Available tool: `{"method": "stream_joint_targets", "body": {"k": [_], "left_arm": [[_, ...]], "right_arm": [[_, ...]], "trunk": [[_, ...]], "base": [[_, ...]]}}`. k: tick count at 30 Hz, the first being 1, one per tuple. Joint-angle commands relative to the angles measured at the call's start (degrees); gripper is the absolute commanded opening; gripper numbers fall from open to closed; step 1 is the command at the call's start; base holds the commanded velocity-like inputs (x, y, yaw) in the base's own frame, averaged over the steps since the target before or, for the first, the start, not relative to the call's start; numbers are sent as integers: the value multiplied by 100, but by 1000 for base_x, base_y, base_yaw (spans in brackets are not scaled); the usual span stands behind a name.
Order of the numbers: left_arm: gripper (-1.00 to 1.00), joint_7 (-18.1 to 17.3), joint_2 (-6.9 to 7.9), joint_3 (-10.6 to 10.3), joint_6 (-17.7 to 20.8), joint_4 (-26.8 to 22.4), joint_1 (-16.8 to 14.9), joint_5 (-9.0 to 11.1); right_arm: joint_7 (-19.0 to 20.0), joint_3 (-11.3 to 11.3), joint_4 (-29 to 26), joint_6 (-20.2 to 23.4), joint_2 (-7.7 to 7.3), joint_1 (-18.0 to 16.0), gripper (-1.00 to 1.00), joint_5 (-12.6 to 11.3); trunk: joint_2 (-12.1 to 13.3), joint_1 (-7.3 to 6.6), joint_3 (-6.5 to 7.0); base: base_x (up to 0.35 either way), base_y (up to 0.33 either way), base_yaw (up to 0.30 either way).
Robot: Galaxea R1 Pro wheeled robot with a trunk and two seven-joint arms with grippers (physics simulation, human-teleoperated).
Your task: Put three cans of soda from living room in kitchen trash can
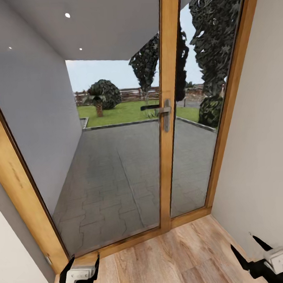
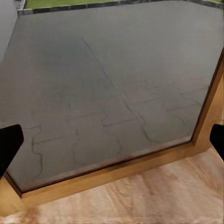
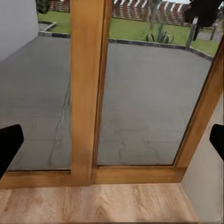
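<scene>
The soda cans and the trash can are out of view. I face a glass door point(image 1: 117, 159) in a light wooden frame point(image 1: 167, 115), with a metal handle point(image 1: 166, 112). My left gripper point(image 1: 83, 261) hangs low over the wood plank floor point(image 1: 173, 256), open and holding nothing. My right gripper point(image 1: 250, 248) is low beside the white wall, also open and holding nothing. In the left wrist view the left gripper point(image 2: 112, 142) has its dark fingertips point(image 2: 9, 144) far apart. The right gripper point(image 3: 112, 142) stands the same way, facing the door's middle post point(image 3: 86, 93).
A white wall point(image 1: 259, 151) stands close on my right and a grey wall point(image 1: 14, 258) on my left. Through the glass lie a paved terrace point(image 1: 118, 172), a lawn point(image 1: 123, 111), trees and a fence. The door's wooden sill point(image 2: 116, 175) runs just ahead of both grippers.
</scene>
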Motion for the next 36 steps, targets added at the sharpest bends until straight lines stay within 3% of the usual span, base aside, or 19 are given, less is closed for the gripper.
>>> {"method": "stream_joint_targets", "body": {"k": [1, 6, 7, 10, 21, 36], "left_arm": [[100, 8, 7, -25, -58, 175, 24, -12], [100, 29, 11, -33, -85, 259, 40, -23], [100, 40, 12, -43, -95, 300, 42, -36], [100, 44, 3, -45, -92, 309, 39, -42], [100, 52, -19, -43, -81, 419, 32, -36], [100, 53, -23, -47, -86, 639, 32, -22]], "right_arm": [[150, -210, 312, -421, 67, 14, 100, 16], [125, -299, 579, -634, 96, 17, 100, 12], [-363, -275, 749, -714, 102, 19, 100, 39], [-533, -249, 815, -732, 105, 17, 100, 48], [-655, -1, 1016, -744, 105, 14, 100, 63], [-660, 103, 1087, -742, 104, 13, 100, 72]], "trunk": [[0, 0, 0], [0, 0, 0], [0, 0, 0], [0, 0, 0], [0, 0, 0], [0, 0, 0]], "base": [[0, 0, 0], [0, 0, 0], [0, 0, 0], [0, 0, 0], [-25, 0, 0], [-267, 0, 0]]}}
